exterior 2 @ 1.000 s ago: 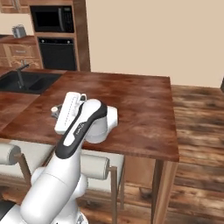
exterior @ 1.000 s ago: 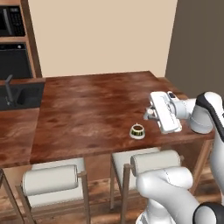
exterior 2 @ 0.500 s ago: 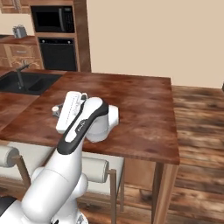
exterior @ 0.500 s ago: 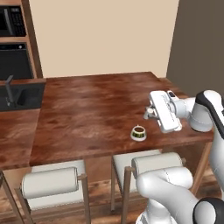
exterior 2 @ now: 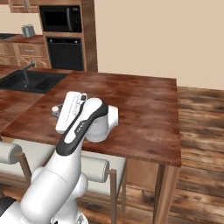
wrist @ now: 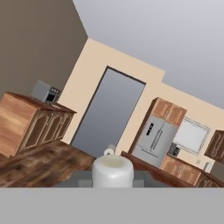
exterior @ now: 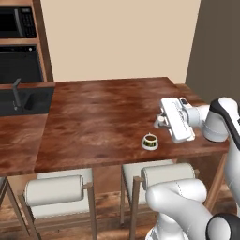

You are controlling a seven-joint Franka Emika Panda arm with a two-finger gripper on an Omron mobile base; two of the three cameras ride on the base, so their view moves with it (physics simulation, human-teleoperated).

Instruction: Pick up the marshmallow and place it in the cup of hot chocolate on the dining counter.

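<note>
On the dining counter (exterior: 103, 112), close to its front edge, stands the cup of hot chocolate (exterior: 150, 140) on its small saucer. My gripper (exterior: 160, 121) hovers just above and to the right of the cup, with the hand lying level and pointing left. It is shut on the marshmallow (wrist: 112, 170), a stubby white cylinder that sits between the fingertips in the hand view. From the right base view the gripper (exterior 2: 55, 110) shows at the left end of the white hand, and the arm hides the cup.
Two pale cushioned stools (exterior: 54, 190) (exterior: 166, 174) stand under the counter's front edge. A dark sink (exterior: 23, 99) with a tap lies at the far left, and an oven and microwave (exterior 2: 65, 18) stand behind it. The counter's right edge (exterior 2: 177, 127) drops to wooden floor.
</note>
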